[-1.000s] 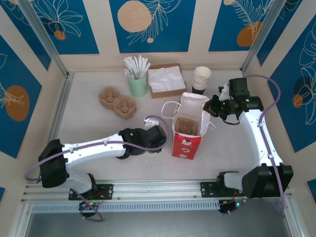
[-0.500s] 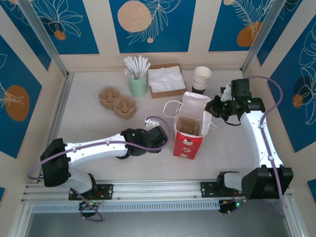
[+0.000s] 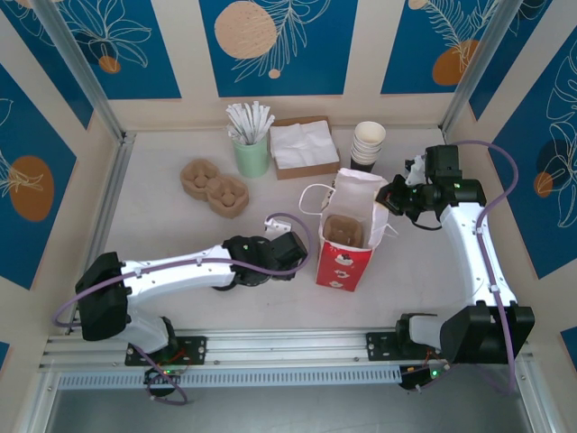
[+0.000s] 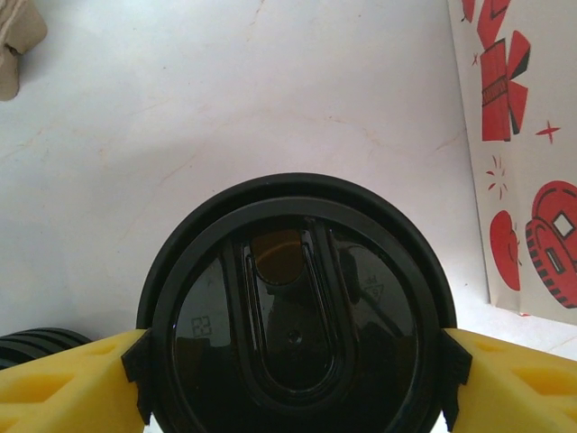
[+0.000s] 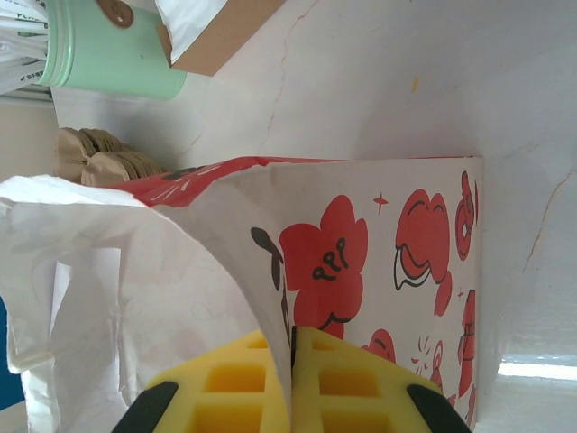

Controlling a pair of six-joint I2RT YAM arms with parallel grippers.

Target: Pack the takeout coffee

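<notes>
**Free room and obstacles.** The paper bag (image 3: 341,260) stands upright just right of the left hand (image 3: 281,254), with its mouth open upward. A brown pulp carrier (image 3: 341,230) takes up most of that mouth. The right hand (image 3: 391,195) pinches the bag's far-right rim, so its arm blocks that side. In the left wrist view the bag walls off the right, while bare table (image 4: 225,108) lies ahead of the takeout coffee (image 4: 293,316). A straw holder (image 3: 251,155), napkin box (image 3: 302,146) and stacked cups (image 3: 368,142) line the back edge. A stack of pulp trays (image 3: 215,187) lies back left. The table's near strip is bare.
</notes>
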